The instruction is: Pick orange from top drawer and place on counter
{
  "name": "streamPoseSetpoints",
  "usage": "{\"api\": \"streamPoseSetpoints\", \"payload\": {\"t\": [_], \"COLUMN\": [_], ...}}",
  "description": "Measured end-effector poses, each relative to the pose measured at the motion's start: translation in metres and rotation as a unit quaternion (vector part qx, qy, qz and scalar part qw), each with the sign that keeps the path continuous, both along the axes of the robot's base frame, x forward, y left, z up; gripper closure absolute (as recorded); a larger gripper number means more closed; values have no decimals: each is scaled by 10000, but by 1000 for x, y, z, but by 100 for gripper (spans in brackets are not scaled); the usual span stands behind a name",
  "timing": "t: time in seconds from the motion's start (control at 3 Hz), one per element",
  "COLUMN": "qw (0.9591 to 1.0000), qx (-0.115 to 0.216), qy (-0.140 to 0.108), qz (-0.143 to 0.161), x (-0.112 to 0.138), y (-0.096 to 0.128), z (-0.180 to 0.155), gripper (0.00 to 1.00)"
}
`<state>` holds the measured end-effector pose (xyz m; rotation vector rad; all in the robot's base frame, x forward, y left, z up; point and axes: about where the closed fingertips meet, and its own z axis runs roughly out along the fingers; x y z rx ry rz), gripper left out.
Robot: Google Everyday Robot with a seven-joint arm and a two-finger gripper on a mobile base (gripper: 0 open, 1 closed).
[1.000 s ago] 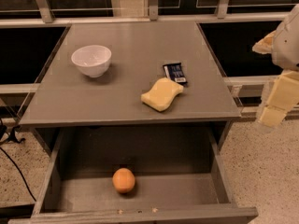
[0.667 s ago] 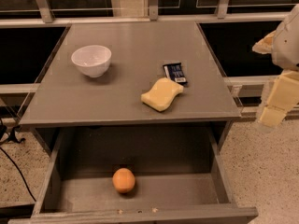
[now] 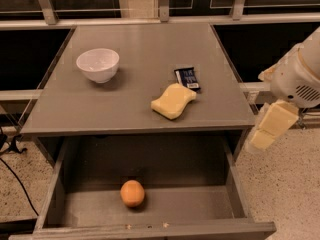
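One gripper (image 3: 270, 127) to report, pale yellow. Hangs off the right edge of the counter (image 3: 145, 69), beside its front right corner, over the speckled floor (image 3: 287, 189). Spread wide. Touches neither the counter nor the drawer, with a strip of open floor showing between it and the drawer's right wall. Joins a white arm housing (image 3: 300, 76) up and to the right, cut off by the edge of the view.

Lower down, the top drawer (image 3: 52, 196), pulled out under the counter's front edge. On its grey bottom, the orange (image 3: 132, 193), left of centre, nearer the worn front edge than the back, apart from every wall. Free room all round it, most to the right.

Up on the counter, a white bowl (image 3: 98, 64) at back left, near the left edge. Right of centre, a pale yellow wavy sponge (image 3: 173, 100), set back a little from the front edge. Just behind the sponge, a dark blue snack packet (image 3: 188, 79), close enough that contact is hard to judge. Bare grey surface along the front left and across the back right.

Behind the counter, a metal rail (image 3: 160, 20) along dark panes. Far left on the floor, a black cable (image 3: 17, 171).
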<state>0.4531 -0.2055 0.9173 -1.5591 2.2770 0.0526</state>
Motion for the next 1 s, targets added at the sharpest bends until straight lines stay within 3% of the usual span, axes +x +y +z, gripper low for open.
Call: {"api": "streamPoseSetpoints", "payload": {"t": [0.67, 1.0], "qw": [9962, 9927], "qx": [816, 1083], "qy": [-17, -267], "qz": [-316, -458], "x": [18, 21], "y": [15, 9], "z": [-59, -56], "gripper": [42, 65]}}
